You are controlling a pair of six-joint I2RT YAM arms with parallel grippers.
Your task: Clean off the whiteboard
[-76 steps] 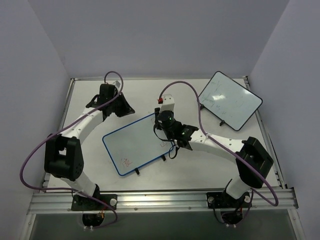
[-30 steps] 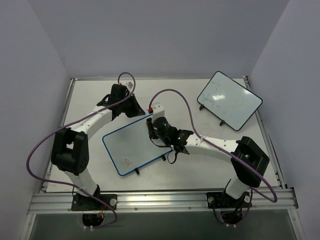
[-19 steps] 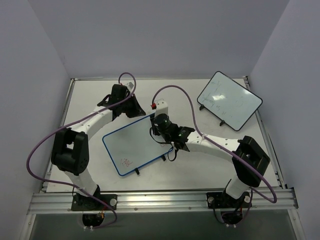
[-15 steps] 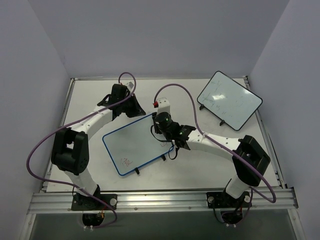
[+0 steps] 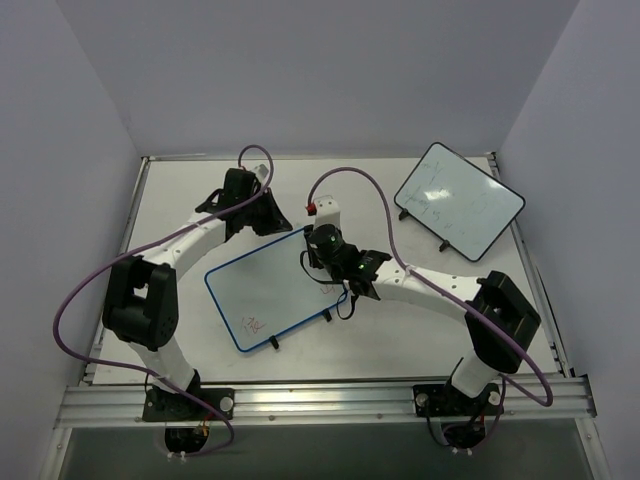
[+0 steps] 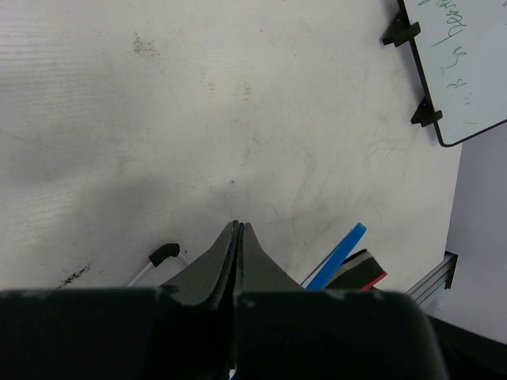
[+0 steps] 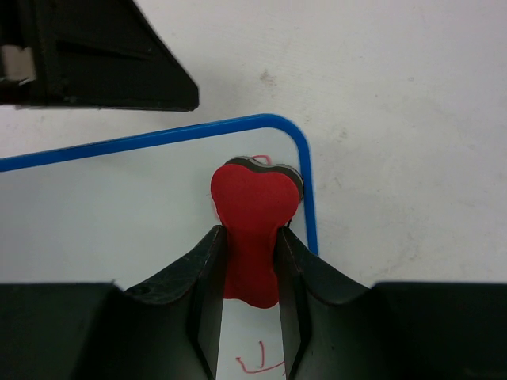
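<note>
Fingers of the right gripper (image 7: 248, 237) are clamped on a red eraser (image 7: 253, 198), its dark felt face pressed on the whiteboard (image 5: 280, 285). The left gripper (image 6: 238, 229) has its fingers pressed together with nothing between them.

**Location.** The whiteboard stands tilted at mid-table, between the two arms, turned at an angle to the table (image 5: 400, 330) edges.

**Progress.**
- Most of the board surface reads clean white.
- A cluster of red scribbles (image 5: 252, 323) is left near the near-left corner.
- A red stroke (image 7: 257, 366) shows just behind the eraser, and a faint red trace (image 7: 260, 159) at the corner ahead of it.
- Judgement: the task is partly done; the near-left cluster is the main work left.

**Edges and clearance.**
- The eraser sits at the far-right corner, just inside the blue rim (image 7: 305, 182). Little travel is left in that direction.
- Open room runs back across the board toward the near-left corner.
- The left gripper is just beyond the far rim. It is not touching the rim.
- The black-rimmed whiteboard (image 5: 460, 200) is well apart, at far right.
</note>
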